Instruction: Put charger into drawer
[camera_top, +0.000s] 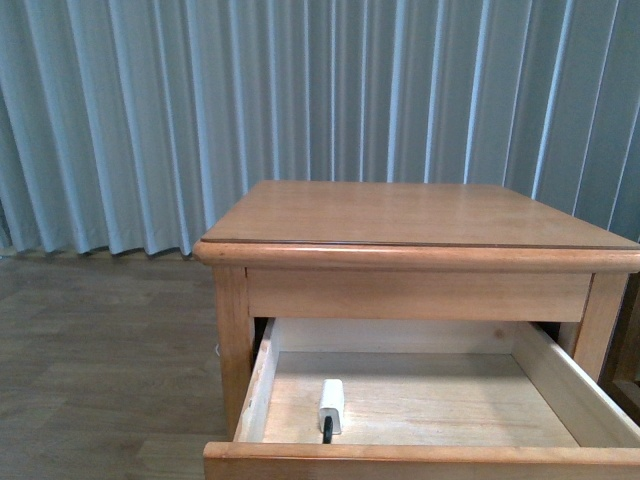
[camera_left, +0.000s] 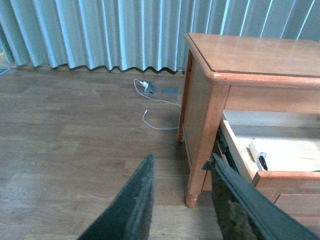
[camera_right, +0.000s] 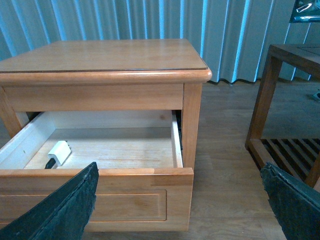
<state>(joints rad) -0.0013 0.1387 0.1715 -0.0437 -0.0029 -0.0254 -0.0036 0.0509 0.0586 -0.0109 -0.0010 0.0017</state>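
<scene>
Inside open drawer (camera_top: 450, 400) — charger (camera_top: 331, 403) lying near front, left side.

The drawer (camera_right: 125, 172) stands pulled out of the nightstand (camera_right: 105, 55). The charger (camera_right: 60, 151) lies flat on its pale floor, near the front board and close to one side wall. The right gripper (camera_right: 179, 166) hangs before the drawer, dark fingers (camera_right: 65, 210) spread wide, holding nothing.

The nightstand (camera_top: 400, 215) is satin-smooth honey wood, the drawer (camera_top: 450, 405) paler matt wood inside, the charger (camera_top: 331, 403) smooth white plastic.
</scene>
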